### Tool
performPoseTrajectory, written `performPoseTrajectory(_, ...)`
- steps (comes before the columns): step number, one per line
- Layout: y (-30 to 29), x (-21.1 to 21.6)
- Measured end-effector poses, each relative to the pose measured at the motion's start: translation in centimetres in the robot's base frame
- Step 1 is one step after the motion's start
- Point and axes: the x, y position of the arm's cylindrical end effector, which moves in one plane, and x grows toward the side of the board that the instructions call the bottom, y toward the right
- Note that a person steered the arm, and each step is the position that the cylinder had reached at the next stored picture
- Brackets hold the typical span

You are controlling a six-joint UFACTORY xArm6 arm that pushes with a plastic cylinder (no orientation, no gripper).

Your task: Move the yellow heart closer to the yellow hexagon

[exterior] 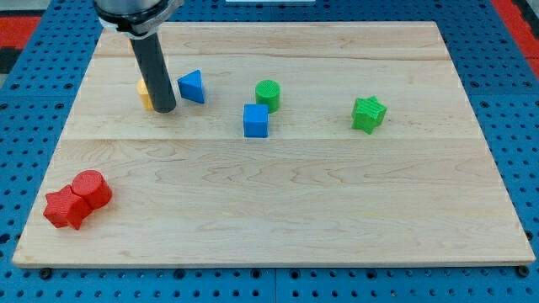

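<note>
My tip (164,109) rests on the board at the view's upper left. A yellow block (144,93) sits just left of the rod and is mostly hidden behind it; I cannot make out its shape. A sliver of a second yellow block shows at the rod's left edge, higher up near the arm's head. A blue triangle (193,87) lies just right of the rod.
A blue cube (256,120) and a green cylinder (268,94) sit near the middle top. A green star (368,114) lies to the right. A red cylinder (91,188) and a red star-like block (65,208) touch at the lower left. The wooden board (278,210) has blue pegboard around it.
</note>
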Motion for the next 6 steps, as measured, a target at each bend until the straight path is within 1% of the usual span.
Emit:
performPoseTrajectory(2,-3.4,-0.2)
performPoseTrajectory(3,-4.1,-1.9)
performPoseTrajectory(5,-4.1,-7.2)
performPoseTrajectory(6,-4.1,-8.3)
